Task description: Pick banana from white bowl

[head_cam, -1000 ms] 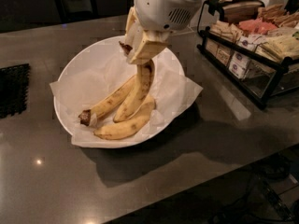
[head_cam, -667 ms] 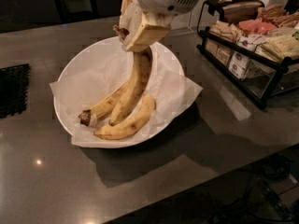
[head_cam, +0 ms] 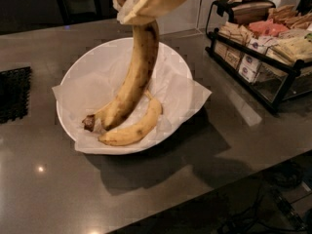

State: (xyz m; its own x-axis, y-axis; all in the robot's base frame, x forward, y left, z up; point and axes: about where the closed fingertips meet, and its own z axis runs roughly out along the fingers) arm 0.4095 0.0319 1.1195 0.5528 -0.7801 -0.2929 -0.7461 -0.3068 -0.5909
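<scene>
My gripper (head_cam: 142, 14) is at the top middle of the camera view, above the far rim of the white bowl (head_cam: 73, 82), and is shut on the dark-tipped upper end of the speckled banana (head_cam: 136, 77). The banana hangs steeply down and to the left. Its lower end (head_cam: 89, 122) is low over the crinkled paper lining (head_cam: 180, 94) at the bowl's left side; I cannot tell whether it touches. A plumper single yellow banana (head_cam: 131, 129) lies loose in the bowl beside the lower end.
A black wire rack (head_cam: 280, 89) with packets stands at the right on the grey counter (head_cam: 58, 194). A black mat (head_cam: 13, 94) lies at the left edge. The counter's front edge runs across the bottom right.
My gripper has risen with the banana's tip in it. The banana now hangs longer and more upright, with only its lower end low in the bowl. The single banana has stayed put.
</scene>
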